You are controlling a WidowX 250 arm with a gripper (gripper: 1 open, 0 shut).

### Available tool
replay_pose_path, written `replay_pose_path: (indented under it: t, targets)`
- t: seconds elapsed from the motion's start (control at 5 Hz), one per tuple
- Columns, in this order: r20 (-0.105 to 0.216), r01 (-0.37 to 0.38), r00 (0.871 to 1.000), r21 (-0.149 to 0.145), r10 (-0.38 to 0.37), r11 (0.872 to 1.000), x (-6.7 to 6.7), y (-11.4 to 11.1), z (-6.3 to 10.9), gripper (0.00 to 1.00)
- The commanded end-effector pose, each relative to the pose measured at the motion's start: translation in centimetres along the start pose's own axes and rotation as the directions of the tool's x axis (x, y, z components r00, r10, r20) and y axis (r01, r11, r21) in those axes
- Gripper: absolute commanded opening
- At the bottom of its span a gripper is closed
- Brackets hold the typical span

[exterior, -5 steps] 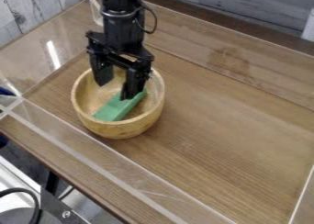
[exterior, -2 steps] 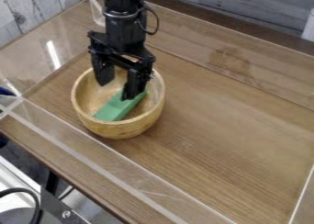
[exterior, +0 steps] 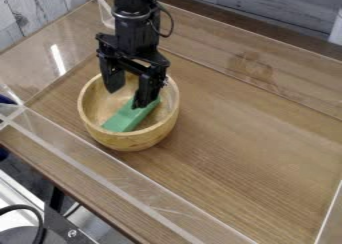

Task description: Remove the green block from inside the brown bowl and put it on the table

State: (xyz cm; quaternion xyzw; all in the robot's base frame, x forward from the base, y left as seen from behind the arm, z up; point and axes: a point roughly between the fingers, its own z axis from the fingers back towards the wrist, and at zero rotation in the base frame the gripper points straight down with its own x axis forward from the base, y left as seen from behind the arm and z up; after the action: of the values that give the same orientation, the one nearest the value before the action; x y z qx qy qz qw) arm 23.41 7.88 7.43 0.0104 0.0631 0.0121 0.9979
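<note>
While the black metal claw (exterior: pixel 131 91) is held wide open over the round tan wooden bowl (exterior: pixel 96 121), the flat green rectangular block (exterior: pixel 128 117) is seen inside — tilted against its wall.

Open black pincer (exterior: pixel 130 90) above the green block (exterior: pixel 130 116) inside the brown bowl (exterior: pixel 96 121).

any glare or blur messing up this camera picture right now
Camera view: pale glare streaks run along the clear plastic edging at lower left; the black robot gripper is so dark that its parts merge; the solid green block and light tan wooden bowl look slightly soft but readable.
</note>
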Motion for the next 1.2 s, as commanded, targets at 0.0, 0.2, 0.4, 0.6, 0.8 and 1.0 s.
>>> replay_pose_path:
  t: [0.0,0.2,0.4,0.6,0.8,1.0]
  targets:
    - [0.078,0.004,0.997,0.027,-0.006,1.0,0.78,0.25,2.16,1.0]
    - [0.08,0.006,0.997,0.028,-0.009,1.0,0.73,0.23,2.19,1.0]
    - [0.08,0.008,0.997,0.028,-0.01,1.0,0.68,0.23,2.14,1.0]
    - [0.079,0.01,0.997,0.028,-0.012,1.0,0.63,0.23,1.91,1.0]
    - [0.078,0.012,0.997,0.027,-0.014,1.0,0.56,0.22,1.7,1.0]
    - [0.077,0.013,0.997,0.026,-0.015,1.0,0.49,0.18,1.5,1.0]
